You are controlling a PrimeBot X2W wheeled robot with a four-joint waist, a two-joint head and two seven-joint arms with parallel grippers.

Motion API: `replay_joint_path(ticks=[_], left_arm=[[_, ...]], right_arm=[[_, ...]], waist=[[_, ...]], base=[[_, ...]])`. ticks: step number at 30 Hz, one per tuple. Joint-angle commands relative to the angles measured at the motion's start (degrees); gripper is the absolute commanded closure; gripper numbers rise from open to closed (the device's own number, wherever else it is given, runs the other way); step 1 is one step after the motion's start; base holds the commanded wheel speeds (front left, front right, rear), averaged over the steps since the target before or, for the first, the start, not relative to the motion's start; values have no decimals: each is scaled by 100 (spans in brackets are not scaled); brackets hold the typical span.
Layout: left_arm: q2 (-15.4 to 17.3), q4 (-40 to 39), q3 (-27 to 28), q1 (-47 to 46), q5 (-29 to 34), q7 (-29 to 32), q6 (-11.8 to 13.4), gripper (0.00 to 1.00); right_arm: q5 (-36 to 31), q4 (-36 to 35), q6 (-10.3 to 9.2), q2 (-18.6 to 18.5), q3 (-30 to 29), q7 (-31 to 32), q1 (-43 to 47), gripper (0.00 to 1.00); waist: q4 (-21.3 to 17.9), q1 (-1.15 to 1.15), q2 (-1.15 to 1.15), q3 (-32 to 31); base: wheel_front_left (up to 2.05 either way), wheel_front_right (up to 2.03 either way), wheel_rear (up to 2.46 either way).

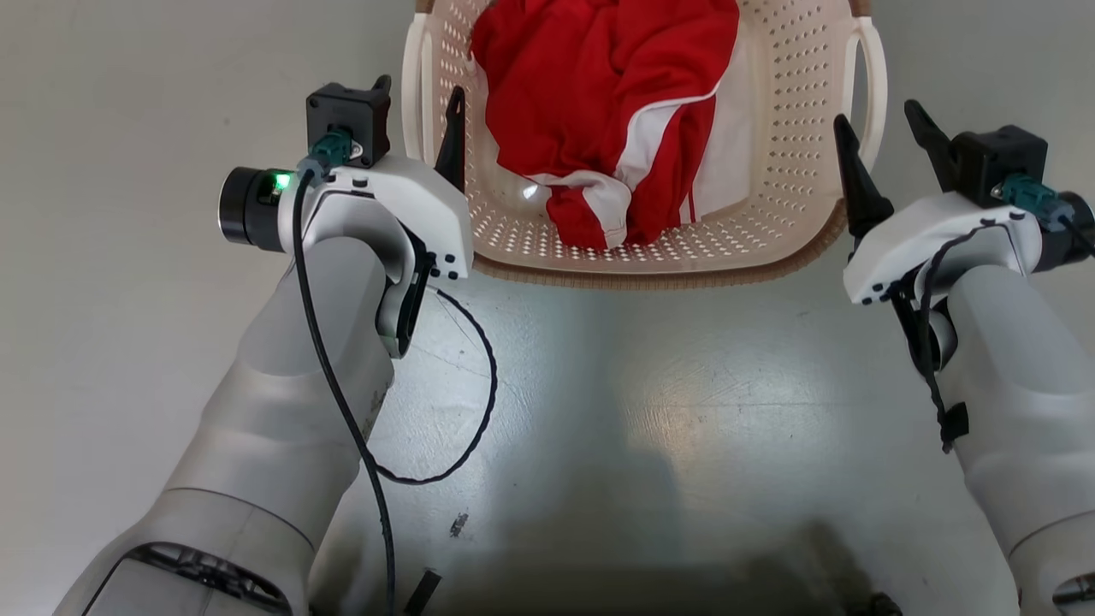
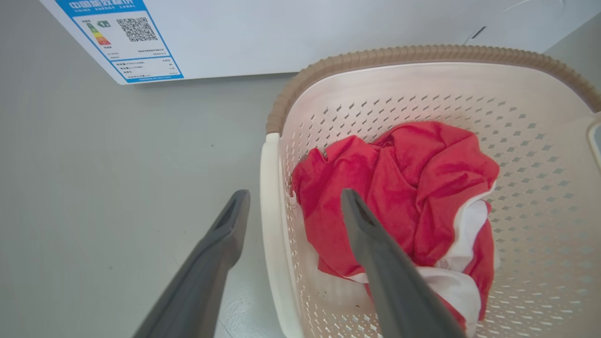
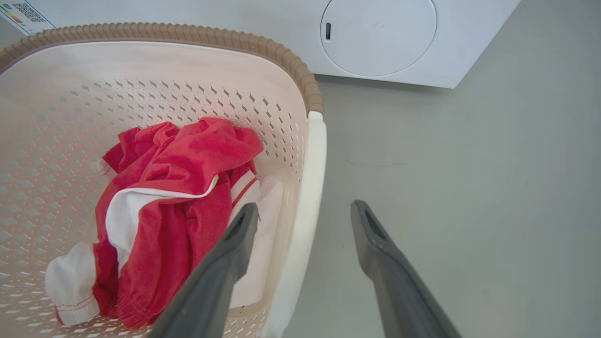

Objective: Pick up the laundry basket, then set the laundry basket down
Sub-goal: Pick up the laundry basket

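The laundry basket (image 1: 796, 128) stands on the grey floor at the top middle of the head view, cream, perforated, with a brown rim. A crumpled red and white garment (image 1: 599, 103) lies inside it. My left gripper (image 1: 417, 98) is open, one finger outside and one inside the basket, astride its left loop handle (image 1: 412, 85). In the left wrist view the left gripper (image 2: 295, 195) straddles that white handle (image 2: 270, 211) without touching it. My right gripper (image 1: 879, 120) is open astride the right handle (image 1: 874, 77). From the right wrist, the right gripper (image 3: 305, 207) flanks the same handle (image 3: 312, 188).
A white washing machine (image 3: 375, 33) stands just beyond the basket, with a round door and a blue energy label (image 2: 127, 37). Grey floor (image 1: 642, 411) lies between the basket and my body. A black cable (image 1: 479, 385) hangs from my left wrist.
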Motion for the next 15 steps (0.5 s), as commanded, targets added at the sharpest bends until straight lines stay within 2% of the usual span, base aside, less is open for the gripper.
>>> replay_joint_path(ticks=[1, 15], left_arm=[[122, -13, 66, -29, -68, -34, 55, 0], [122, 476, -360, -505, -355, -34, 152, 0]], right_arm=[[56, -108, 35, 85, 118, -78, 47, 0], [59, -17, 35, 191, 262, -78, -341, 0]], waist=[[-10, 0, 0, 58], [-85, 0, 0, 423]], base=[[0, 0, 0], [0, 0, 0]])
